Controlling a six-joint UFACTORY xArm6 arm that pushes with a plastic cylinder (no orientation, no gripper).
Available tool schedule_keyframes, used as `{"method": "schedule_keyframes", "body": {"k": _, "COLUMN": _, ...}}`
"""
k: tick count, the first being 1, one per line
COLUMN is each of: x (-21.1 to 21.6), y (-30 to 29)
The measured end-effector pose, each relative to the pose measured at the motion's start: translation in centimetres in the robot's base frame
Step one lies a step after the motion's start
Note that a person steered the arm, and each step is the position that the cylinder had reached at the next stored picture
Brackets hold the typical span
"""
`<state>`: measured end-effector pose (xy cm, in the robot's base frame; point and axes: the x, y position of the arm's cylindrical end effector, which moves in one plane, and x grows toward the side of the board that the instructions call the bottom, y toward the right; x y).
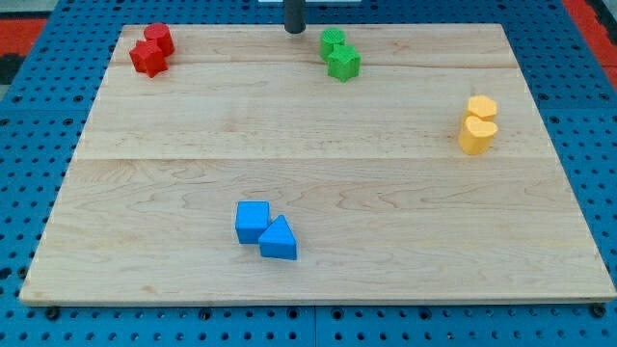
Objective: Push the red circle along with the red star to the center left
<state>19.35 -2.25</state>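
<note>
The red circle (pixel 159 38) and the red star (pixel 147 59) sit touching each other at the board's top left corner, the circle above the star. My tip (pixel 294 30) is at the top edge of the board near the middle. It is well to the right of the red blocks and just left of the green blocks, touching nothing.
Two green blocks (pixel 338 54) sit together at the top centre. Two yellow blocks (pixel 478 124) sit close together at the right. A blue cube (pixel 253 221) and a blue triangle (pixel 279 239) touch at the bottom centre. The wooden board (pixel 308 145) lies on a blue pegboard.
</note>
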Motion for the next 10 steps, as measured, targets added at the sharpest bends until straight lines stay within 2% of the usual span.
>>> {"method": "schedule_keyframes", "body": {"k": 6, "x": -0.1, "y": -1.5}}
{"method": "schedule_keyframes", "body": {"k": 7, "x": 0.0, "y": -3.7}}
{"method": "schedule_keyframes", "body": {"k": 10, "x": -0.1, "y": -20.0}}
